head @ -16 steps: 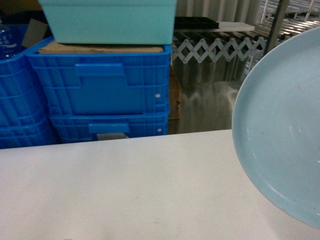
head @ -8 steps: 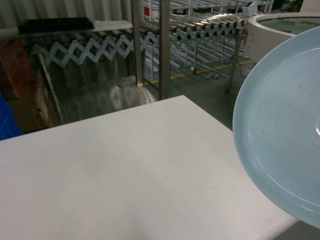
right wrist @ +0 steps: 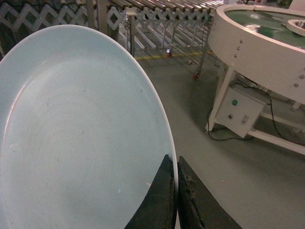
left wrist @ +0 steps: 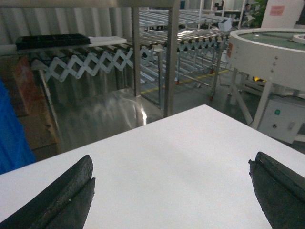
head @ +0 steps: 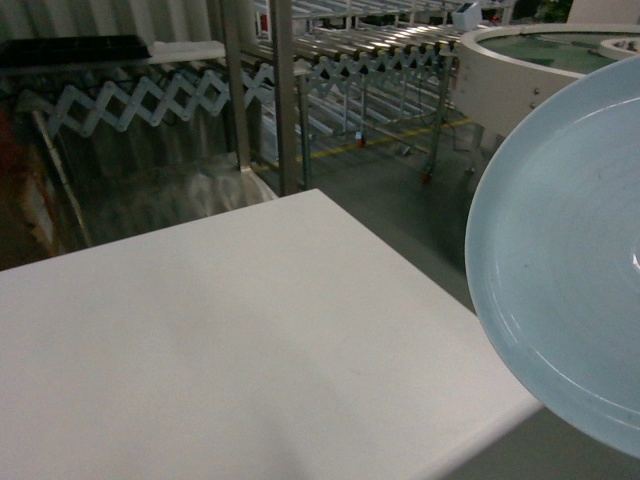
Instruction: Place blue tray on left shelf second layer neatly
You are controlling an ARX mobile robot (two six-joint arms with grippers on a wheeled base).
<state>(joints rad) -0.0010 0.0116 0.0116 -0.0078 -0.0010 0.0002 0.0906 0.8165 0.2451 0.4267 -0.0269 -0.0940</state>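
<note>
Right gripper [right wrist: 177,191]: the 2 dark jaws are clenched on the rim of the pale sky-blue, glossy round tray [right wrist: 81,138], 1 jaw on the upper face and 1 beneath. The pinch sits at the tray's edge, so the dish hangs out from the grasp as a cantilever. In my judgement this hold keeps the broad face free to slide onto a tier, at the cost of leverage on the pinch.

Tray location: in the head view the tray [head: 565,260] is carried in the air off the right edge of the white counter [head: 230,350], toward the end nearer the camera, and does not rest on it. The face is tilted toward the camera. Faint concentric rings show and nothing lies in the dish.

Left gripper [left wrist: 171,191]: the jaws are released, spread wide, with nothing between them, over the bare white counter [left wrist: 171,157]. It takes no part in the carry.

Surroundings: a steel scissor-frame roller conveyor [head: 330,60], shiny square steel posts [head: 284,90] past the counter's far edge, and a white round turntable machine [right wrist: 267,43] on the floor. None of the 3 views shows a shelf tier I can identify as the target, nor any blue crates clearly.

Assessment: the tray is secured but not delivered; placement is not yet begun. Risk: the tray pivoting in the edge pinch.
</note>
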